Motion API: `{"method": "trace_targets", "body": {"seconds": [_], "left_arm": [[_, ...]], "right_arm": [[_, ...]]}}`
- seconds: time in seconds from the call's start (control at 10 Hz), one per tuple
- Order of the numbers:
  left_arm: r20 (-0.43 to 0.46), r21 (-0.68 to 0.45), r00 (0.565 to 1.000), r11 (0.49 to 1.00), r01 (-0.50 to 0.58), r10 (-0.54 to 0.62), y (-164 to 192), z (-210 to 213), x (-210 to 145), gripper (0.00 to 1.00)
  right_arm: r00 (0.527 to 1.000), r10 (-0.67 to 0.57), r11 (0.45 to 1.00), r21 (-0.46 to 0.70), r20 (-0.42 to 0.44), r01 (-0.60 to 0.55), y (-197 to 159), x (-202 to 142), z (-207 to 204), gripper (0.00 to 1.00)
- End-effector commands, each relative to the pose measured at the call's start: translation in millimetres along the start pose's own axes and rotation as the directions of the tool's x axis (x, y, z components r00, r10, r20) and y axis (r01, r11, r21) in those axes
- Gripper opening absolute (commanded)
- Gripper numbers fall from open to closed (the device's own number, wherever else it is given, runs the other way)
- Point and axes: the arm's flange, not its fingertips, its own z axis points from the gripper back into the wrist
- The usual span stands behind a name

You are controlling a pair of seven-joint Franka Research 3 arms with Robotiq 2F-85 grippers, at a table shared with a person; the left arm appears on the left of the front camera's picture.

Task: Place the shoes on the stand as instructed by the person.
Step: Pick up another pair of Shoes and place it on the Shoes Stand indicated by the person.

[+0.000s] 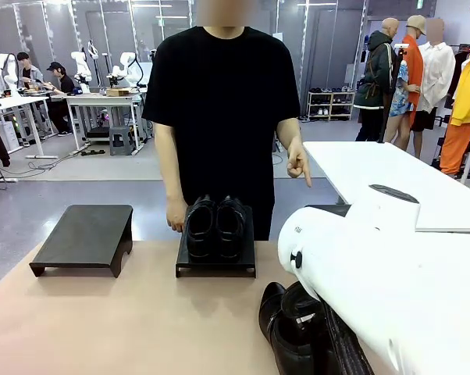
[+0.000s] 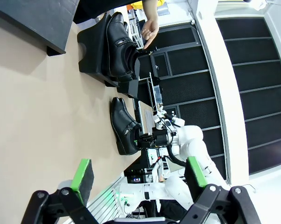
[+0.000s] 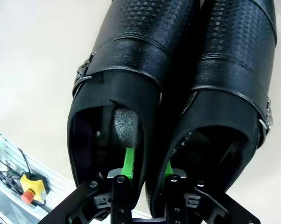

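Two pairs: plain pair [image 1: 215, 226] on the middle stand [image 1: 215, 269]; strapped pair [image 3: 178, 70] in front of that stand (robot's side). Right gripper [image 3: 148, 164] clamps the strapped pair's adjoining inner walls; left gripper [image 2: 139, 172], fingers apart.

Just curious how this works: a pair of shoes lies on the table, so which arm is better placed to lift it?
Right, probably: the right gripper pinches the touching inner walls of the strapped shoes, one finger inside each, while the left gripper hangs open, well away from them.
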Motion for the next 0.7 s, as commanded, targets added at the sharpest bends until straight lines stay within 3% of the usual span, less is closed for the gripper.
{"method": "trace_targets", "body": {"seconds": [0.0, 0.4, 0.6], "left_arm": [[0.008, -0.021, 1.0, 1.0, -0.007, 0.008, -2, 0, 2, 1.0], [0.008, -0.021, 1.0, 1.0, -0.007, 0.008, -2, 0, 2, 1.0], [0.008, -0.021, 1.0, 1.0, -0.007, 0.008, -2, 0, 2, 1.0]], "right_arm": [[0.999, 0.013, 1.0, 0.02, 0.032, -0.013, -5, -17, -5, 0.0], [0.999, 0.019, 0.999, 0.026, 0.038, -0.02, -2, -16, 4, 0.0], [0.996, 0.073, 0.997, 0.021, 0.047, -0.074, -1, -15, 40, 0.0]]}}
